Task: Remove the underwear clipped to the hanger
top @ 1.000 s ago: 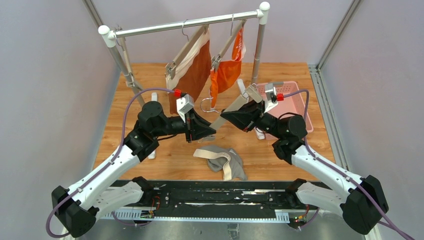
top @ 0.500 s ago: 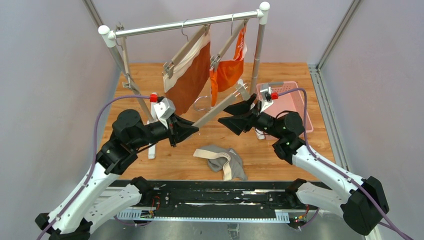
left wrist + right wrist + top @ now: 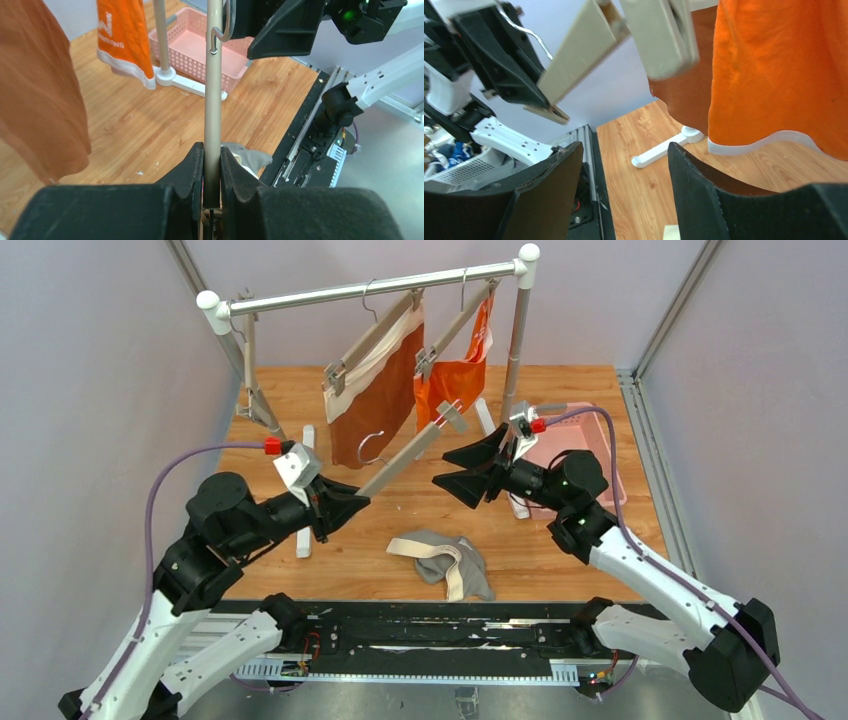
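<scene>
Wooden tabletop (image 3: 350,560) under grey walls. Crumpled near its front edge, grey briefs (image 3: 447,562); clipped to hangers on the rail (image 3: 370,288) behind, rust-brown briefs (image 3: 380,400) and orange briefs (image 3: 450,390). Clamped tight on a tilted bare hanger (image 3: 405,455), left gripper (image 3: 212,150). Spread wide and empty, just beside that hanger's clip end, right gripper (image 3: 462,468). Farther right, pink basket (image 3: 590,440).

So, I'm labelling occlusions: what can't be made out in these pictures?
- Left wrist view: grey underwear mostly behind the left hand.
- Left wrist view: orange underwear cut off by the top edge; its lettering is too small to read.
- Top view: pink basket partly covered by the right arm.
- Right wrist view: hanger clip blurred, cut off by the top edge.
</scene>
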`<state>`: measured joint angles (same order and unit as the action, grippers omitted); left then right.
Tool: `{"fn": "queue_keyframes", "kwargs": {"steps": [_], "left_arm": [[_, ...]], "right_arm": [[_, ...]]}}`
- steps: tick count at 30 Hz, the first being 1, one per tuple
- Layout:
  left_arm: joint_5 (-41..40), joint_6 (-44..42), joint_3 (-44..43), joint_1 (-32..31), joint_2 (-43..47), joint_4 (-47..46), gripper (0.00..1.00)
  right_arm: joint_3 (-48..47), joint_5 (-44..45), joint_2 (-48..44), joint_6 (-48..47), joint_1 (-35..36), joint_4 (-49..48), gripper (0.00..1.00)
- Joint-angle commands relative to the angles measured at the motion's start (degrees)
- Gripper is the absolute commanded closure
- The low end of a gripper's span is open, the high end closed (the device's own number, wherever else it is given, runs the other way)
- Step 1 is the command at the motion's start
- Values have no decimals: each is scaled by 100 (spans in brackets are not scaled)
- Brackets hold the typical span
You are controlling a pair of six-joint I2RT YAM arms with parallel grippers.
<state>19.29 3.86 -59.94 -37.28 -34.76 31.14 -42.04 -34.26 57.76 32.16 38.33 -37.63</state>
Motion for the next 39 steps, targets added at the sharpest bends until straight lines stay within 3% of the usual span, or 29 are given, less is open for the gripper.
{"fn": "queue_keyframes", "kwargs": {"steps": [1,7,15,21,29,39], "left_arm": [[-320,-43,-677,-19,392,245,100],[-1230,-317,-1620,-16,397,1026,100],[-3515,-581,-2735,-19,-30,2228,100],[-4643,-625,-2781,-17,-116,2560,100],[-5091,-720,-2612,-19,-476,2550,100],[-5067,-965,-2604,-16,-1499,1974,100]], "right_arm": [[-608,428,-298,-1115,219,1523,37],[-728,1146,-514,-1700,254,2323,39],[-442,1375,-746,-1726,260,2548,41],[-311,1384,-862,-1857,259,2690,41],[-233,1402,-821,-1910,261,2667,41],[-105,1404,-766,-1873,258,2488,41]]}}
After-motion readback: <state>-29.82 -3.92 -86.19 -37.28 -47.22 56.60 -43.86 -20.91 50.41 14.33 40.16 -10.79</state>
